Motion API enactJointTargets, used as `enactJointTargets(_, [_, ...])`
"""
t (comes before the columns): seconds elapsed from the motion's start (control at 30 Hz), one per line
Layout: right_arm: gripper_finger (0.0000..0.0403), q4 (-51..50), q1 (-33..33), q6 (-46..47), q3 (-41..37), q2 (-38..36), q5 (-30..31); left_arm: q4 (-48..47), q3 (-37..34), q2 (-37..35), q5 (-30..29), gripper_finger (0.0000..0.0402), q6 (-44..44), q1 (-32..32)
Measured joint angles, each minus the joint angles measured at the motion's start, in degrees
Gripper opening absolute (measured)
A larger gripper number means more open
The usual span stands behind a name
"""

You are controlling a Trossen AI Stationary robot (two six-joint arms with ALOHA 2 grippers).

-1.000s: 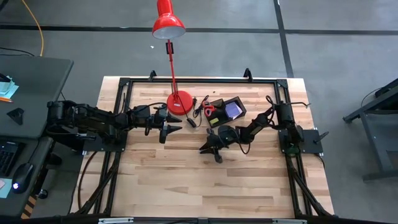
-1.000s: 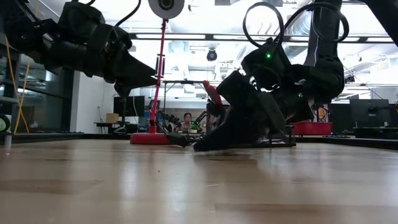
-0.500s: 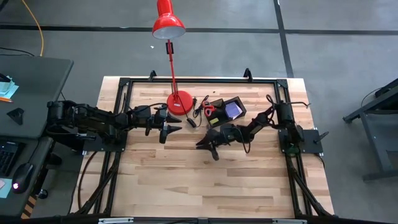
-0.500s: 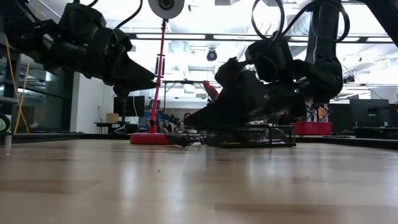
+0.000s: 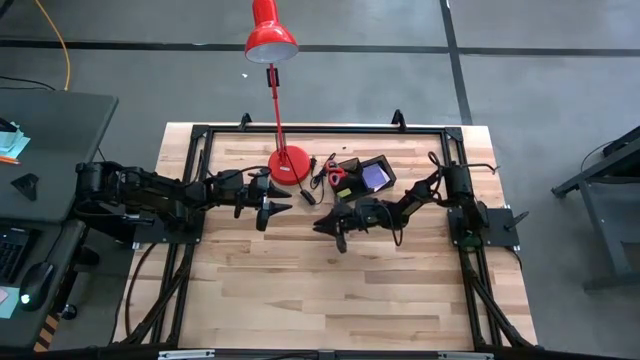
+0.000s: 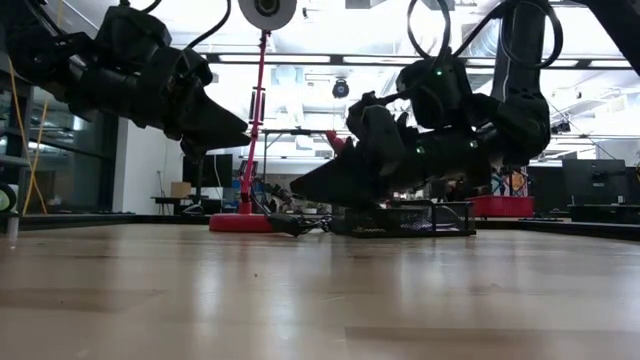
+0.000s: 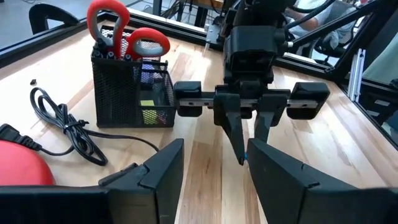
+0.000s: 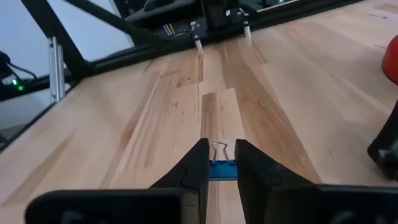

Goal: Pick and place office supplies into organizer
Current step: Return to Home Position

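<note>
**Right tool (image 7: pixel 244 157) carrying a blue binder clip (image 8: pixel 222 169) beside the organizer (image 7: pixel 118 93).**
Its narrowed fingers pinch the clip clear of the tabletop (image 5: pixel 300 290), apparently for transfer. The organizer, with red-handled scissors (image 7: pixel 109 5) standing upright in it, is just behind. The left tool (image 7: pixel 214 149) waits partly open near the lamp base (image 5: pixel 289 163).

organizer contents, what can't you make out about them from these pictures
Left wrist view: the organizer's mesh wall veils whatever sits low inside; the scissors' blades are sunk out of sight in it.
High view: too small; beyond red handles and the purple pad, nothing thin reads.
Low view: the right arm covers its top.
Right wrist view: out of frame.
</note>
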Motion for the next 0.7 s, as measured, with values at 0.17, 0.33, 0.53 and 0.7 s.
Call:
enactJointTargets(0.17, [0.0051, 1.15, 0.83, 2.57, 0.02, -0.02, 0.8, 0.0, 0.0, 0.0, 0.0, 0.0168, -0.02, 0.0])
enactJointTargets(0.33, [0.0041, 1.19, 2.28, 3.58, 0.02, -0.02, 3.96, 0.0, 0.0, 0.0, 0.0, 0.0168, -0.02, -0.02])
enactJointTargets(0.53, [0.0049, 1.98, 4.0, 3.78, 0.02, -0.31, 7.21, -0.15, 0.0, 0.0, 0.0, 0.0168, -0.02, -0.01])
enactJointTargets(0.7, [0.0045, 1.46, 6.4, 2.96, 0.02, -1.96, 12.89, -0.44, 0.0, 0.0, 0.0, 0.0168, -0.02, 0.0])
